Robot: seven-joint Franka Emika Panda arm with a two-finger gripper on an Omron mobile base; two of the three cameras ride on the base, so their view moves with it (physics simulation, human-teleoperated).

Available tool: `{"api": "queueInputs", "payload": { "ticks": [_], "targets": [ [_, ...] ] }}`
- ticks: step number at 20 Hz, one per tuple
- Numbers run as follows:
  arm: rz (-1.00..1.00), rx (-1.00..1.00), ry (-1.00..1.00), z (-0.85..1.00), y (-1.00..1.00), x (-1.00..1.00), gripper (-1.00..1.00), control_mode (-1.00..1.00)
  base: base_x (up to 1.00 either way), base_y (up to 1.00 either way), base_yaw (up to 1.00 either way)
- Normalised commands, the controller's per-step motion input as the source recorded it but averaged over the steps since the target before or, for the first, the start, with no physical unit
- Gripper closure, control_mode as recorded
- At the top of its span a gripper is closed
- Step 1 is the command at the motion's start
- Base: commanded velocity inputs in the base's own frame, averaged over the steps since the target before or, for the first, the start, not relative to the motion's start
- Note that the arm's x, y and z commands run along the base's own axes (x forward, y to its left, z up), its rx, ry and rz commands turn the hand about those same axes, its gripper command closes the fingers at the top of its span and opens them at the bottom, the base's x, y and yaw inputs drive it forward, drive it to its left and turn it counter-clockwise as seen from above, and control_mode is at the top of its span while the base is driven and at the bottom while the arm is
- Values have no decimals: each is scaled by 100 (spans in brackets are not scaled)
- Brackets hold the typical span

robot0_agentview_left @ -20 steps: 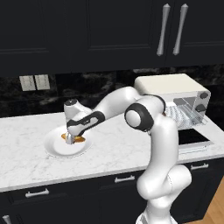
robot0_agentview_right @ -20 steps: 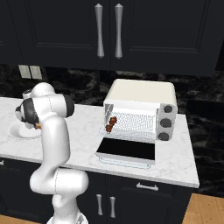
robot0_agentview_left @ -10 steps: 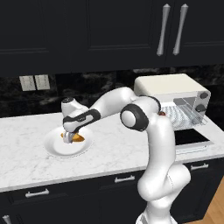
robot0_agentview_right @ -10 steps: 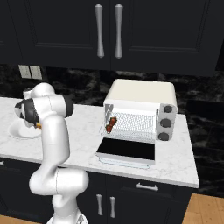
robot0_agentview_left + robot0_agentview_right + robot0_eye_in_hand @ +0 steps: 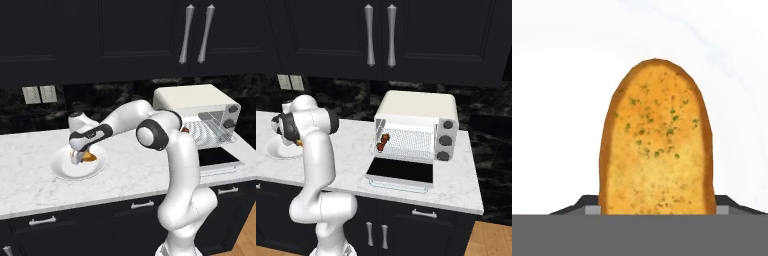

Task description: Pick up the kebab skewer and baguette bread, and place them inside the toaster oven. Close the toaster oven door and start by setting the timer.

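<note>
The golden baguette bread (image 5: 657, 145) lies on a white plate (image 5: 65, 170) at the left of the counter. My gripper (image 5: 77, 159) is down over it, and both dark fingertips (image 5: 587, 206) sit tight against the loaf's sides. From the left base view a bit of the loaf (image 5: 90, 157) shows beside the hand. The kebab skewer (image 5: 383, 141) rests on the wire rack at the left end of the cream toaster oven (image 5: 418, 107). The toaster oven door (image 5: 400, 172) hangs open, flat over the counter.
Three dark knobs (image 5: 446, 141) run down the oven's right side. Black wall cabinets (image 5: 381, 35) hang above. The plate (image 5: 276, 150) sits left of my arm's base, with bare marble counter (image 5: 130, 175) between plate and oven.
The fingers have closed in from wide open onto the loaf's sides. The hand has shifted slightly left over the plate. The loaf and skewer have not moved.
</note>
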Motion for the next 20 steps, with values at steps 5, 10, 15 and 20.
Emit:
{"api": "queueInputs", "payload": {
  "ticks": [5,10,15,20],
  "targets": [
    [0,1,-1,-2,-3,-59,100,-100,0,0,0],
    [0,8,-3,48,-33,-80,100,-100,0,0,0],
    [0,10,-7,73,-72,-95,100,-100,0,0,0],
    [-3,3,-9,52,-92,-93,100,-100,0,0,0]
  ]
}}
